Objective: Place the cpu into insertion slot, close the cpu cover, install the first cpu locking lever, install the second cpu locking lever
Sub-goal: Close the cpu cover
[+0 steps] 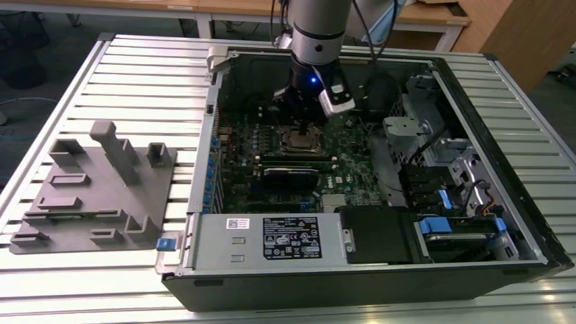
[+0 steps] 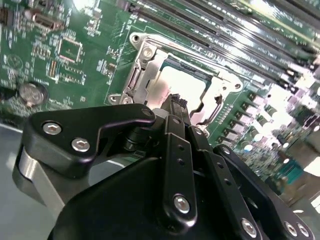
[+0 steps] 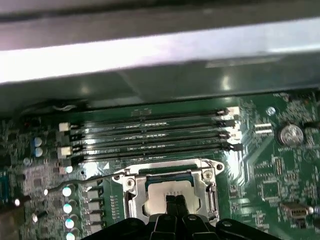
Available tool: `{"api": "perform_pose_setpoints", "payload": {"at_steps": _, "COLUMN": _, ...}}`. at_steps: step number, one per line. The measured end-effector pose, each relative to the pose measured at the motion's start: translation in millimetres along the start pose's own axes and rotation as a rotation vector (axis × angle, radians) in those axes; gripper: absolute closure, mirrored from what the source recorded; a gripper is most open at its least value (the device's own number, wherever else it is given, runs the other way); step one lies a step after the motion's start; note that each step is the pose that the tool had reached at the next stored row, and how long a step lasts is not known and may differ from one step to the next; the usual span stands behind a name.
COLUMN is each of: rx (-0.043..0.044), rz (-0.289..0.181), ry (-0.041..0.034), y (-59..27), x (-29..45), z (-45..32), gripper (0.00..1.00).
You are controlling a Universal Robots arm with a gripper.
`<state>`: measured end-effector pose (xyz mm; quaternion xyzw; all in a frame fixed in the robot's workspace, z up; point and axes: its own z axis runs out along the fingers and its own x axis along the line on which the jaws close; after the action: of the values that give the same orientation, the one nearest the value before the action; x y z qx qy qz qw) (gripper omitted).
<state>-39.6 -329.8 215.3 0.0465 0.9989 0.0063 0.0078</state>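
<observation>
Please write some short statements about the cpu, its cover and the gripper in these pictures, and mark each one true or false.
1. The cpu lies in the insertion slot. True.
2. The cpu cover stands upright, swung open. False: it lies flat, and its frame goes around the cpu.
3. The gripper is outside the computer case. False: it reaches into the case and is just above the cpu.
4. Long memory slots run beside the insertion slot. True.
</observation>
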Motion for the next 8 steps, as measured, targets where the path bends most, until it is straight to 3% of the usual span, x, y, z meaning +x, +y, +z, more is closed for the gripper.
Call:
{"api": "perform_pose_setpoints", "payload": {"at_steps": 3, "rx": -0.0007, "rz": -0.051, "ry": 0.0003, "y": 0.0, "x": 0.1, "z": 0.3, "gripper": 0.89}}
{"api": "perform_pose_setpoints", "payload": {"at_steps": 8, "rx": 0.0051, "rz": -0.06, "ry": 0.0, "y": -0.6, "x": 4.6, "z": 0.4, "gripper": 0.89}}
